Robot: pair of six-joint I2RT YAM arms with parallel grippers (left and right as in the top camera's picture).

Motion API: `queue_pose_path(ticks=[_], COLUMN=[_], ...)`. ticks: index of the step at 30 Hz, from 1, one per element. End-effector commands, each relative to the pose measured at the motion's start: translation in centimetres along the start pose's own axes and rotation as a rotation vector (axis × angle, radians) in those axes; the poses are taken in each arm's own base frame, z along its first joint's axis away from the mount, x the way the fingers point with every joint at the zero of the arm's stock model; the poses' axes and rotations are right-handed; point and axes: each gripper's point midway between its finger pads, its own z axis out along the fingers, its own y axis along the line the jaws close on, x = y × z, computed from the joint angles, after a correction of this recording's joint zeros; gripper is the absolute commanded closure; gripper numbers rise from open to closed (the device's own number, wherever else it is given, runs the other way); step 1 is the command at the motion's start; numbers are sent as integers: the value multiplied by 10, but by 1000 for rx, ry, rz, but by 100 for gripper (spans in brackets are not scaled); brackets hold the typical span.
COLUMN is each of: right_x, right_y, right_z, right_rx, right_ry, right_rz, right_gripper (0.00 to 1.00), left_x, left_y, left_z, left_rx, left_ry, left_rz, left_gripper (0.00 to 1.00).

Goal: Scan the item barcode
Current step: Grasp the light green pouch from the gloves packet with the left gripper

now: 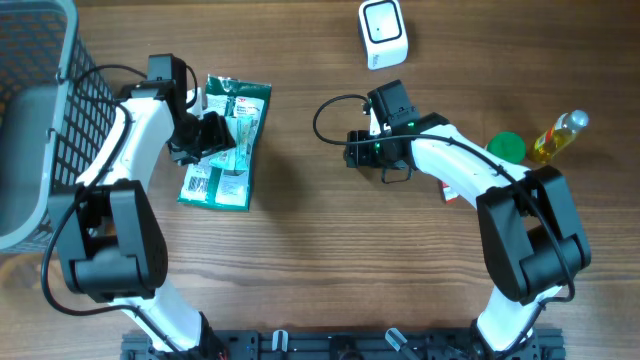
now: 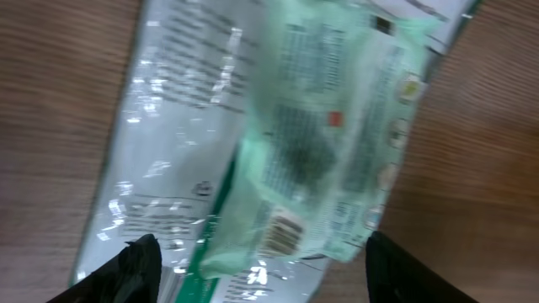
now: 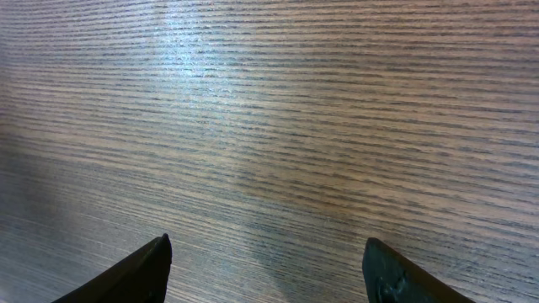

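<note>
Item 1, green-and-white plastic packet (image 1: 222, 185): lay flat on the wooden surface (image 1: 300, 250), left of centre, near the grey mesh basket (image 1: 40, 100); bore a barcode (image 2: 285, 234) on its upturned face, blurred in the left wrist view. Item 2, left hand (image 1: 207, 137): hung directly over the packet, fingers (image 2: 139, 269) part-spread to either side of it; could not be told whether gripping or merely straddling. Item 3, right hand (image 1: 352, 148): stood near mid-surface, well apart from the packet, fingers (image 3: 143, 269) wide apart over bare wood, holding nothing. Item 4, white scanner (image 1: 383, 33): sat at the far edge, beyond the right hand. Also noted by the right arm: green round object (image 1: 507, 147); yellow bottle (image 1: 558, 137) lying just beside it; small red-and-white item (image 1: 452, 192), partly hidden under the arm.
</note>
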Motion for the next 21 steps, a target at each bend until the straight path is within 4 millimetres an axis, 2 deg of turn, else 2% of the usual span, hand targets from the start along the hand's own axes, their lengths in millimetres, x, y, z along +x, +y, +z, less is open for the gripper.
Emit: queue_pose_path(ticks=[1, 2, 3, 6, 9, 11, 16, 19, 21], right_x=[3, 3, 3, 3, 3, 3, 3, 3, 0], right_y=[-5, -6, -6, -6, -6, -6, -6, -6, -4], right_z=[7, 7, 7, 7, 7, 7, 7, 7, 7], right_rx=[20, 20, 20, 20, 20, 20, 19, 20, 13], right_ry=[11, 11, 11, 11, 11, 11, 11, 10, -3], right_rz=[9, 10, 9, 9, 10, 10, 10, 9, 7], right_gripper=[27, 27, 27, 27, 27, 27, 27, 25, 19], left_x=[7, 7, 8, 12, 15, 17, 17, 12, 2], left_y=[-13, -13, -11, -7, 11, 12, 12, 11, 3], left_z=[12, 15, 21, 33, 46, 48, 48, 41, 20], left_rx=[97, 96, 96, 94, 13, 8, 9, 13, 34], left_ry=[41, 41, 40, 30, 10, 12, 12, -10, -53], left_rz=[42, 42, 34, 31, -38, -42, -41, -40, -32], left_gripper=[27, 28, 33, 41, 53, 57, 96, 96, 96])
